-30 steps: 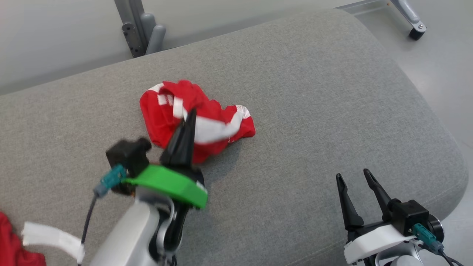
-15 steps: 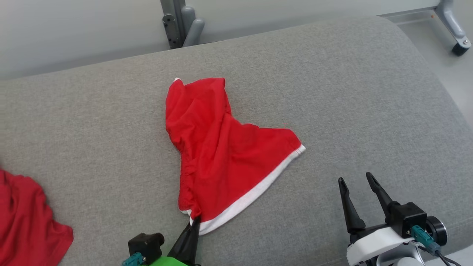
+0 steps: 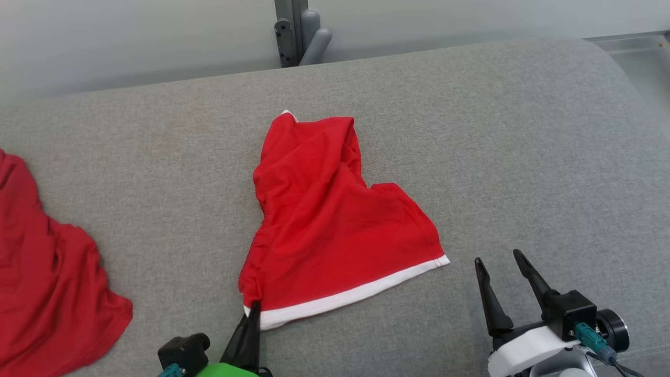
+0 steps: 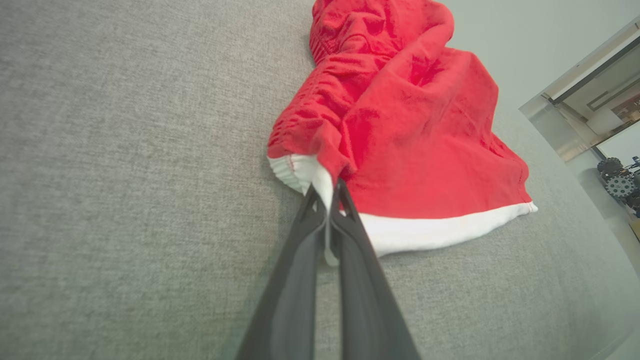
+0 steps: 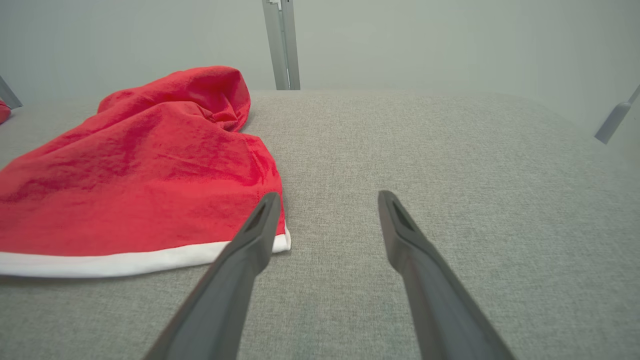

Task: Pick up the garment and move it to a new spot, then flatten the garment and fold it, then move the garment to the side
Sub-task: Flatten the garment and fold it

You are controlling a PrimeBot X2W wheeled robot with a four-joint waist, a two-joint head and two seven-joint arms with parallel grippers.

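Flattening stage, as judged from the layout. The left gripper (image 3: 255, 309) is clenched on the near corner of the white hem (image 4: 440, 232), the band pinched between its fingertips. The garment (image 3: 335, 225) lies just ahead of those fingertips on the grey cushion (image 3: 523, 131), spreading away and to their right, with its far end bunched. The right gripper (image 3: 497, 256) is released and empty, jaws apart; the free hem corner (image 5: 282, 242) sits just to the left of its left finger, not touching it. A good next move probably takes that corner with the right gripper, then draws both grippers apart low over the cushion; the hem should come taut before any lift, or the far bunching may drag. A second red cloth (image 3: 47, 272) lies well left of the left gripper.
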